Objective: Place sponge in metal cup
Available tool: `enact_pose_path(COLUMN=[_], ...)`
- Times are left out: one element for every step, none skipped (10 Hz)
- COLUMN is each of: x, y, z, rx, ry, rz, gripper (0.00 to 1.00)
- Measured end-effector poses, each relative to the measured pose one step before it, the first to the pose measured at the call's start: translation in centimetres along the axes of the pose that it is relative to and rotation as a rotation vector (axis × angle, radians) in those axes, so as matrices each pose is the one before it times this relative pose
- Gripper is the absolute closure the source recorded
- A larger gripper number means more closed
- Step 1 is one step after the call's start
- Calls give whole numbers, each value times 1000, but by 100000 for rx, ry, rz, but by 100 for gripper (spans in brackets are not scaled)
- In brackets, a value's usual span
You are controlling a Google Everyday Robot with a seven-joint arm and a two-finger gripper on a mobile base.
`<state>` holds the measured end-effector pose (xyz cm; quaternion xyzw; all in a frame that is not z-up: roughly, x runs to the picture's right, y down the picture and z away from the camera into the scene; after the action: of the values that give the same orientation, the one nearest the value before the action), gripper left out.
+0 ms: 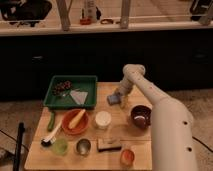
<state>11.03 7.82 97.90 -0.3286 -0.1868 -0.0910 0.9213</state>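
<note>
The blue sponge (114,99) lies flat on the wooden table (45,156), right of the green tray. My gripper (120,94) is at the end of the white arm (150,95), low over the sponge's right edge; I cannot tell whether it touches it. The shiny metal cup (83,146) stands near the table's front edge, between the translucent green cup (60,146) and the tan-and-brown block (109,145). The cup is far from the gripper, to the front left.
A green tray (90,80) at the back left holds a grey cloth (78,97) and dark bits. An orange bowl (76,121), a white cup (103,120), a dark bowl (141,116), a small orange cup (127,157) and a brush (50,137) stand on the table.
</note>
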Motion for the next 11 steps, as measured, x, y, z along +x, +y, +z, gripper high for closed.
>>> enact_pose_path(x=[-42, -14, 35, -50, -9, 26, -279, -606, -860, -773, -747], y=[0, 39, 43, -40, -6, 64, 71, -85, -232, -124, -21], z=[-346, -146, -139, -130, -16, -172, -586, -1499, -1576, -1295, -1616], rx=[-38, -196, -168, -116, 28, 76, 616, 1425, 898, 325, 406], ry=[-41, 113, 149, 171, -34, 590, -351, -947, -1046, -1135, -1852], rz=[-34, -121, -47, -188, -6, -618, -1228, -2183, -2223, -2137, -3042], gripper=[78, 86, 94, 100, 100, 100, 100, 100, 100, 100, 100])
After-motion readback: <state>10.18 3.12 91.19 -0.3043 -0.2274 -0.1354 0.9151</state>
